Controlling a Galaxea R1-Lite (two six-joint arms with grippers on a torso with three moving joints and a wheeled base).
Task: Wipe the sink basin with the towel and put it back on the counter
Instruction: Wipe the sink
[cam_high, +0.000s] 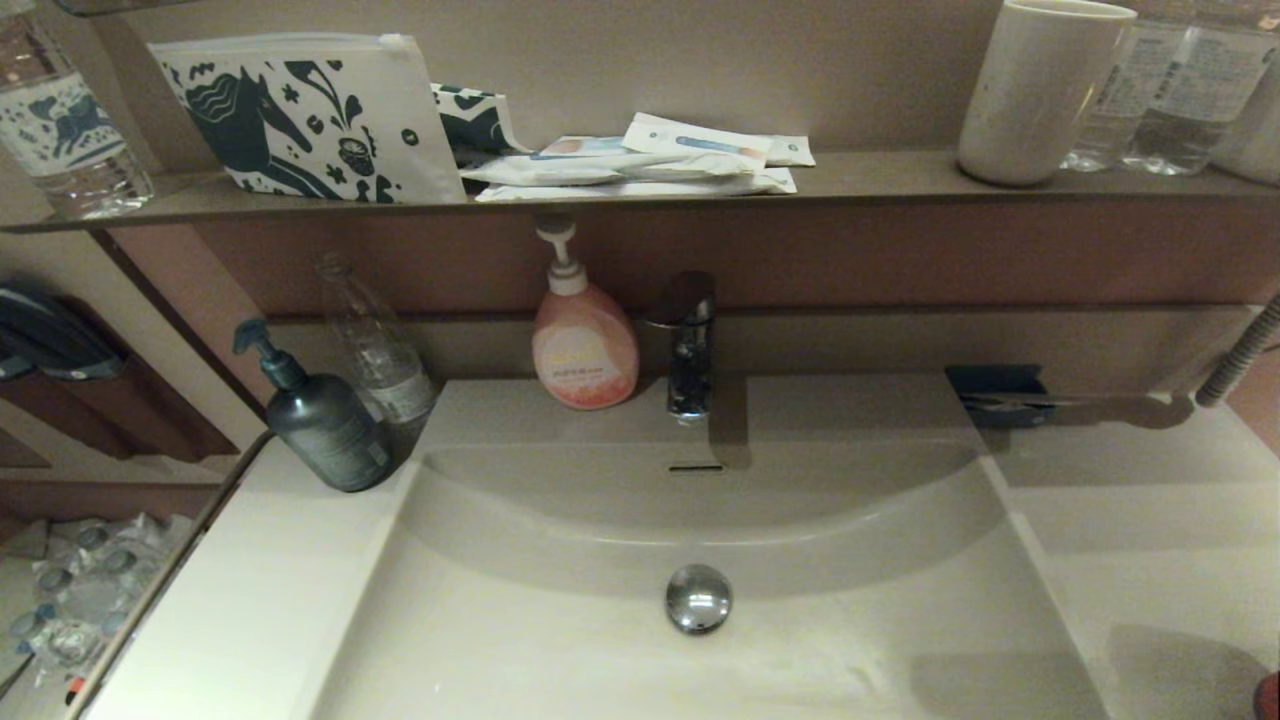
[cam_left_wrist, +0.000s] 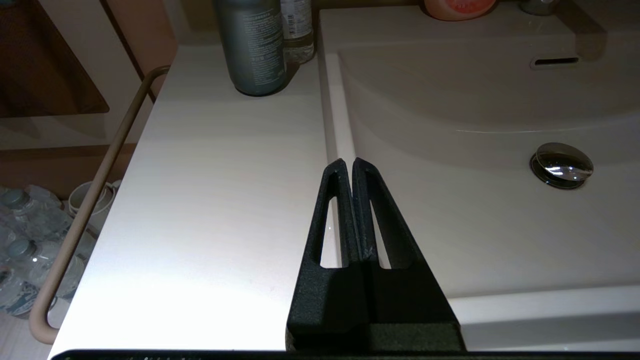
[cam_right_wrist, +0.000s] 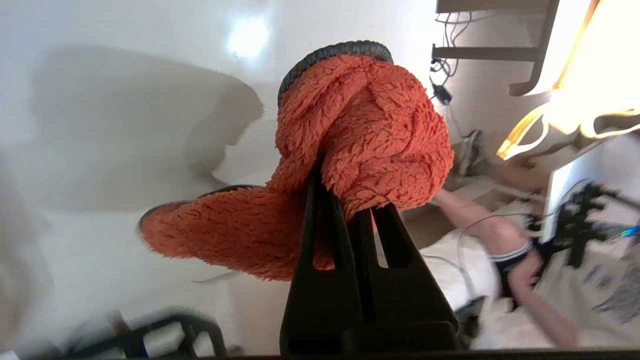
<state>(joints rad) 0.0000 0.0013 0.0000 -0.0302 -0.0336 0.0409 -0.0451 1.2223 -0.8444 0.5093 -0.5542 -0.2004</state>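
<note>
The small orange-red terry towel w/ dark stitched edge (cam_right_wrist: 360, 150) is bunched up and clamped in the right gripper (cam_right_wrist: 345, 195), fingers clenched on the cloth. It is held above the flat glossy off-white counter (cam_right_wrist: 125, 60), to the right of the basin; a red sliver is seen at the head view's lower right corner (cam_high: 1271, 697). The wide rectangular off-white sink basin (cam_high: 560, 640) is seen w/ its round chrome drain plug (cam_high: 698, 598) and small overflow slot (cam_high: 695, 467). The left gripper (cam_left_wrist: 348, 165) is held over the basin's left rim, fingers pressed together on nothing. Behind the basin: chrome tap (cam_high: 688, 340), pink pump soap bottle (cam_high: 583, 335), dark grey-green pump bottle (cam_high: 320, 420).
</note>
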